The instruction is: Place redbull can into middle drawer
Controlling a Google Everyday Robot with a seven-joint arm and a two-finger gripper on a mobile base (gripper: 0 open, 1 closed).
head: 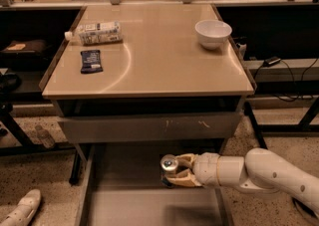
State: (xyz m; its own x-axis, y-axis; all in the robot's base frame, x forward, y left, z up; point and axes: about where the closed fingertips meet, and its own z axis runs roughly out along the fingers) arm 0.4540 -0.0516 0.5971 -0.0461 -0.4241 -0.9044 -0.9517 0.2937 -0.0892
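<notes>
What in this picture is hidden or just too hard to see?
In the camera view:
Redbull can: the claw, gripping it over the middle drawer, covers its sides; whether it touches the drawer floor is hidden.
Middle drawer: near end cut off by the bottom edge.
Bottle label and dark packet: print too small to read.

The redbull can (168, 163) stands upright between the fingers (185, 160) of the gripper (173, 171), which close on its sides from the right. Its shiny silver top faces up just left of the upper finger, and the darker body below is mostly hidden by them. The middle drawer (127, 185) is pulled open directly beneath the fingers, wide, shallow and grey, with a plain floor and low straight side walls. The can is inside its outline, near the back right; whether it touches the floor cannot be told.
</notes>
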